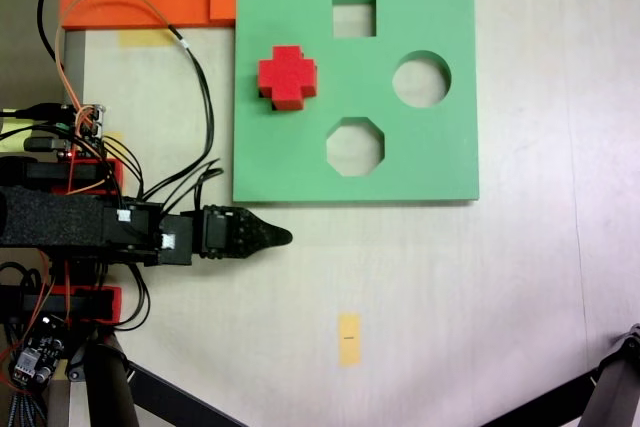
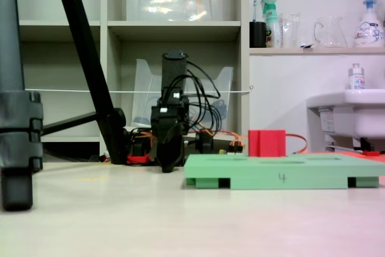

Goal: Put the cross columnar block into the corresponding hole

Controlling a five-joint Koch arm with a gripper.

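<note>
On the green foam board (image 1: pixel 420 162), towards its left edge as the top-down fixed view shows it, sits the cross columnar block (image 1: pixel 288 78), its plus shape squared to the board's sides. From the low fixed view the block (image 2: pixel 266 142) stands proud of the board's top face (image 2: pixel 283 170), so it rests in or over the corresponding hole without being pushed flush; the hole itself is covered, and how deep the block sits I cannot tell. The square cutout (image 1: pixel 354 15), the round cutout (image 1: pixel 421 80) and the octagonal cutout (image 1: pixel 354 146) are all open.

The block looks like light, slightly springy foam with a matt, grippy skin: it should not slip, but it will dent under a hard squeeze and may bind on the hole's edges if tilted. I judge the best hold to be across two opposite arms near the top, kept upright, or a flat press on its top face to seat it.

The fingers (image 1: pixel 278 237) lie low over the counter (image 1: pixel 450 297), just off the board's lower left corner and well apart from the block, touching nothing. They hold nothing; the jaws line up as one dark point in both fixed views, so whether they are apart or closed cannot be told.
</note>
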